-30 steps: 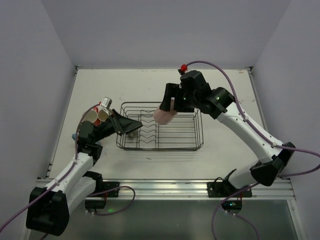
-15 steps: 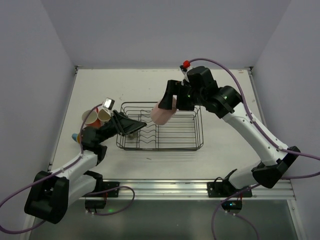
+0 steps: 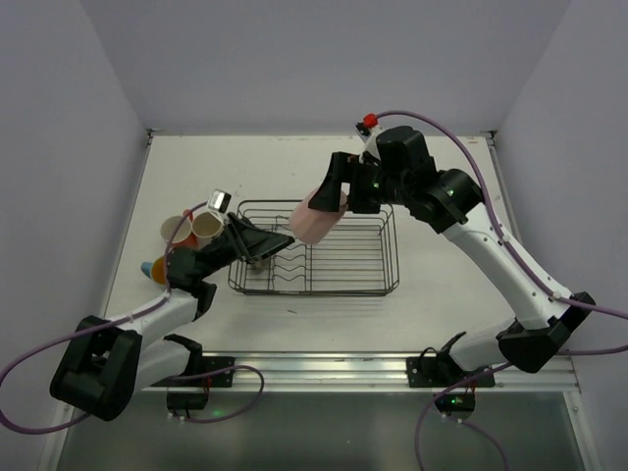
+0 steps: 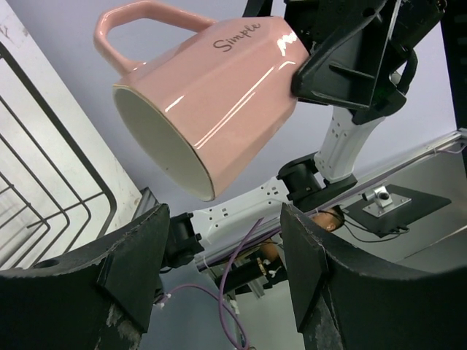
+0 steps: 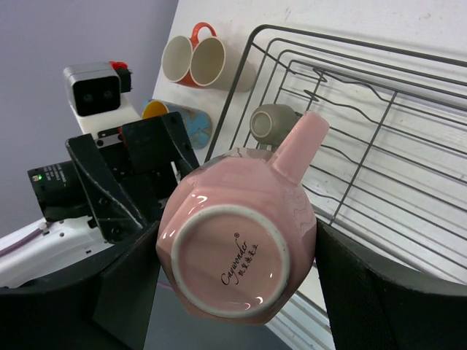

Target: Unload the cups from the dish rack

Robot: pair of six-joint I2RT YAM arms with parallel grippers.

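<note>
My right gripper (image 3: 332,199) is shut on the pink mug (image 3: 311,220) and holds it tilted above the middle of the black wire dish rack (image 3: 383,263). From the right wrist I see the mug's base (image 5: 232,264) clamped between both fingers. My left gripper (image 3: 283,238) is open just below the mug; in its view the pink mug (image 4: 208,95) hangs mouth-down above the empty jaws. An olive-grey mug (image 5: 268,124) lies inside the rack (image 5: 387,138). Orange (image 3: 177,232), beige (image 3: 208,227) and light blue (image 3: 155,267) mugs lie on the table, left of the rack.
The white table (image 3: 294,162) is walled at the back and both sides. The rack's upright dividers (image 3: 294,260) stand under both grippers. The left arm's wrist camera (image 5: 93,89) rises close to the three mugs on the table.
The right gripper has carried the pink mug up and a little left. The left gripper has risen, reached right under the mug and opened slightly wider.
</note>
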